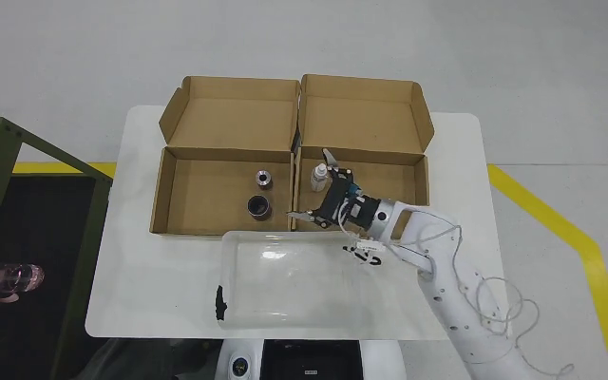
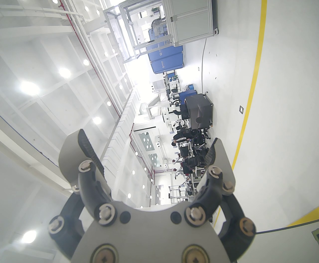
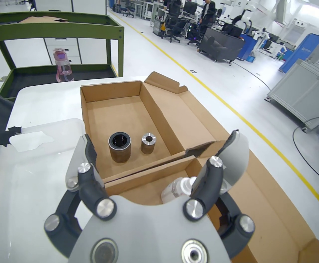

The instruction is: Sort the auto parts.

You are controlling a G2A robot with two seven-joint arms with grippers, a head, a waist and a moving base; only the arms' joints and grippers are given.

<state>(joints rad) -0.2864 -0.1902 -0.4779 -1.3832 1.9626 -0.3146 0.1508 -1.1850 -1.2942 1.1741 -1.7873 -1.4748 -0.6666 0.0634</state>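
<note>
Auto parts (image 3: 119,147) are not at risk: our right hand (image 3: 161,142) is hanging wide open and empty high above the white bottle (image 3: 178,190). We are not risking tipping it with a finger, though the gap is half hidden.

The left gripper (image 2: 149,139) is seen with its ridged fingers (image 2: 86,149) spread wide apart, and nothing is held between them. Beyond them a bright hall is shown. A yellow line (image 2: 251,87) is painted along the pale floor. A grey framed enclosure (image 2: 189,20) and a blue machine (image 2: 165,58) are set by it, a dark boxy unit (image 2: 199,112) nearer. Round ceiling lights (image 2: 30,87) are lit, and a red pipe (image 2: 99,74) is run past them.
</note>
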